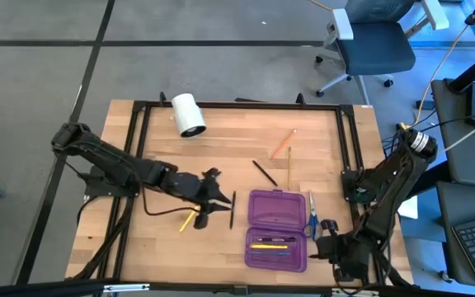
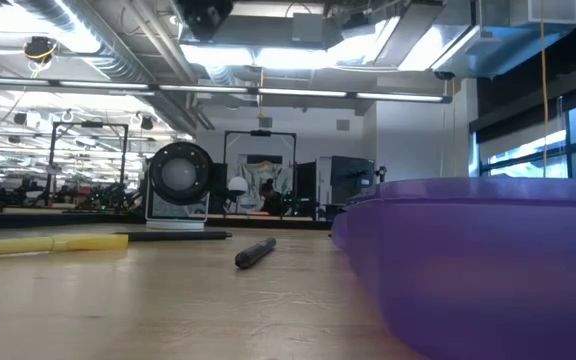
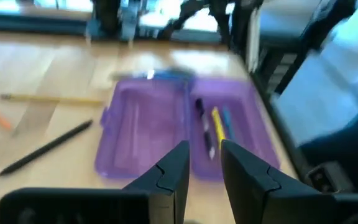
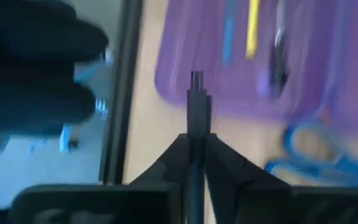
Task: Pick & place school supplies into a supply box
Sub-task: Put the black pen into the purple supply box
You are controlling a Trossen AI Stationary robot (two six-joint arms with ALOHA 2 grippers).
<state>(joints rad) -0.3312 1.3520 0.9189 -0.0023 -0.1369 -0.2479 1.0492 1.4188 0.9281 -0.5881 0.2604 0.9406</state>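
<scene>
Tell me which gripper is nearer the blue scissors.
Right. The right gripper sits just beside the blue scissors; the left gripper is across the purple pencil case.

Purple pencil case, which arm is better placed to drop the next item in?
Right, probably. The right gripper is shut on a black pen beside the purple pencil case; the left gripper is open and empty.

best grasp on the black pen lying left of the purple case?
Take the black pen at mid-barrel, from straight above, claw closing across its width. It lies flat on the table and parallel to the purple case, with clear wood on both sides. The left claw is nearest, well above the table.
</scene>
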